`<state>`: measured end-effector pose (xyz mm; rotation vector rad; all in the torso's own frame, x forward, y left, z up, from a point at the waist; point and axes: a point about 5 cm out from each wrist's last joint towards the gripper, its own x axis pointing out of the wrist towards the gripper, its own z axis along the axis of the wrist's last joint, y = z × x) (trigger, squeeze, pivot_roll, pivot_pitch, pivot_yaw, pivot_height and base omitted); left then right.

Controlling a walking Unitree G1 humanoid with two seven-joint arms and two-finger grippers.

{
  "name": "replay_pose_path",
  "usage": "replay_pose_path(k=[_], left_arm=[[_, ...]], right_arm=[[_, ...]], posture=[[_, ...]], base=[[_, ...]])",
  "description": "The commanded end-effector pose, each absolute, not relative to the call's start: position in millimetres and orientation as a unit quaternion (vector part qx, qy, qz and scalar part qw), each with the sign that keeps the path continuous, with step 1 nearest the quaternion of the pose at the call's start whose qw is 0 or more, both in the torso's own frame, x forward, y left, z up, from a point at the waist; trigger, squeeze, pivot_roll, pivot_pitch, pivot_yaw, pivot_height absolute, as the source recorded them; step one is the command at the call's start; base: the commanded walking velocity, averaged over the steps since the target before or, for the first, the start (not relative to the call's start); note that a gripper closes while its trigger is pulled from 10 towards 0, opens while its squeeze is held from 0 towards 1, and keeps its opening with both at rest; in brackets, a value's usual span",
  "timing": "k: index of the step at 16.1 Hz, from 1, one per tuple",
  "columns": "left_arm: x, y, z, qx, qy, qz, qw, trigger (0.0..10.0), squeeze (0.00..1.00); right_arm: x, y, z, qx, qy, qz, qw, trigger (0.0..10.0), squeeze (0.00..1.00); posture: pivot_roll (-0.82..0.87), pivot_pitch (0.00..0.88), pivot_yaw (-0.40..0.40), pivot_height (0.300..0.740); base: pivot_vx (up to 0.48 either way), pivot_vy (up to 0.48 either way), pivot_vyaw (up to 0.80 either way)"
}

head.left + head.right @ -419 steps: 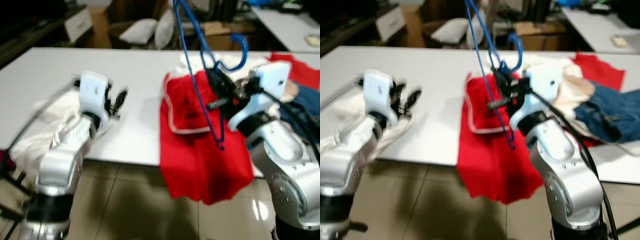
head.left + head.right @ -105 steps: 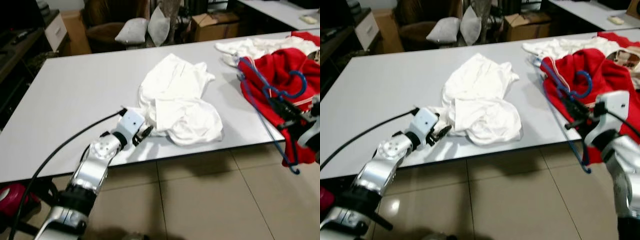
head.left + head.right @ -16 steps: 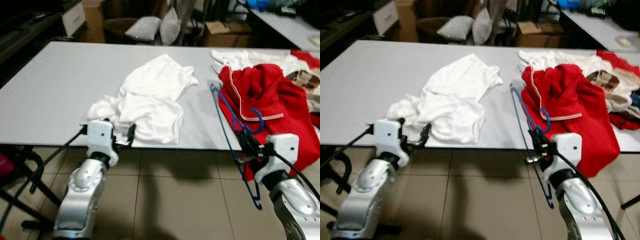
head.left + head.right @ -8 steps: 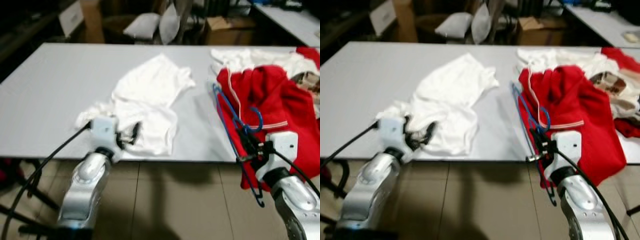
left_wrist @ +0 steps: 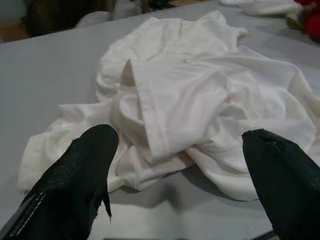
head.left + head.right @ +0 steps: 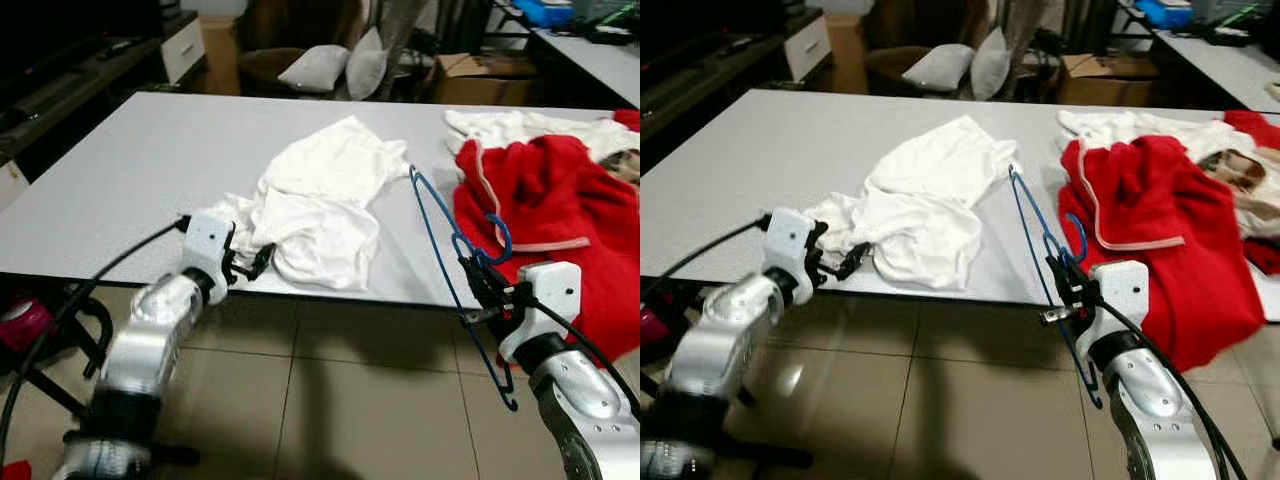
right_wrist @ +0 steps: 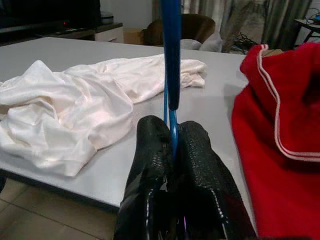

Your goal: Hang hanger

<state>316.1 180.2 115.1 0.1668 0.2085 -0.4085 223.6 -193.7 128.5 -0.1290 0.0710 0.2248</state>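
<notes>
My right gripper (image 6: 487, 290) was clamped on the blue hanger (image 6: 450, 262) w/ its long axis running up-and-away over the table edge (image 6: 400, 300), while my left gripper (image 5: 180, 165), jaws spread wide, sat nearer the white shirt (image 6: 320, 205), just ahead.

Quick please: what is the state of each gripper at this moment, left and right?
Left gripper: open, holding nothing, at the near edge of the white garment.
Right gripper: shut on the blue hanger.
</notes>
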Motion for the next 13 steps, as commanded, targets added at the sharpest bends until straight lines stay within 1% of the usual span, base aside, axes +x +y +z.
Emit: replay_pose_path(k=[1,2,3,4,6,7,8,9,11,12,13], left_arm=[[322.1,181.9,117.6,0.089,0.1,-0.22,0.966,10.0,0.0],[330.9,182.2,120.3,0.069,0.1,-0.249,0.961,10.0,0.0],[334.1,182.4,120.8,0.065,0.1,-0.258,0.959,10.0,0.0],[340.9,183.7,118.2,0.089,0.112,-0.261,0.955,10.0,0.0],[347.3,184.2,117.7,0.11,0.118,-0.262,0.952,10.0,0.0],[351.9,183.0,118.2,0.127,0.118,-0.262,0.949,7.5,0.0],[355.6,180.9,115.0,0.154,0.127,-0.265,0.943,5.4,0.0],[358.3,179.4,110.9,0.184,0.137,-0.262,0.938,3.9,0.0],[362.6,178.1,108.8,0.194,0.136,-0.251,0.939,3.9,0.0],[363.4,176.5,107.6,0.197,0.137,-0.251,0.938,3.7,0.0],[364.7,174.6,107.2,0.199,0.136,-0.251,0.938,2.7,0.0]], right_arm=[[224.2,-194.4,130.3,-0.07,0.031,0.107,0.991,10.0,0.0],[224.1,-193.0,129.8,-0.066,0.031,0.106,0.992,10.0,0.0],[224.1,-192.3,129.5,-0.066,0.031,0.105,0.992,10.0,0.0],[224.3,-190.3,129.1,-0.064,0.031,0.107,0.992,10.0,0.0],[224.2,-189.1,128.9,-0.06,0.03,0.105,0.992,10.0,0.0],[223.9,-189.0,128.2,-0.059,0.03,0.102,0.993,10.0,0.0],[222.4,-187.4,126.6,-0.059,0.032,0.102,0.993,10.0,0.0],[220.5,-184.8,125.6,-0.058,0.033,0.101,0.993,10.0,0.0],[219.2,-183.9,125.4,-0.057,0.034,0.098,0.993,10.0,0.0],[218.7,-184.2,125.4,-0.056,0.034,0.095,0.993,10.0,0.0],[218.5,-184.5,125.6,-0.056,0.033,0.094,0.993,10.0,0.0]], posture=[[0.04,0.0,0.053,0.74],[0.05,0.0,0.054,0.74],[0.05,0.0,0.055,0.74],[0.05,0.0,0.062,0.74],[0.05,0.0,0.072,0.74],[0.05,0.0,0.074,0.74],[0.05,0.0,0.081,0.74],[0.04,0.0,0.091,0.74],[0.04,0.0,0.096,0.74],[0.03,0.0,0.098,0.74],[0.03,0.0,0.102,0.74]], base=[[0.0,0.0,0.0],[0.0,0.0,0.0],[0.0,0.0,0.0],[0.0,0.0,0.0],[0.0,0.0,0.0],[0.0,0.0,0.0],[0.0,0.0,0.0],[0.0,0.0,0.0],[0.0,0.0,0.0],[0.0,0.0,0.0],[0.0,0.0,0.0]])
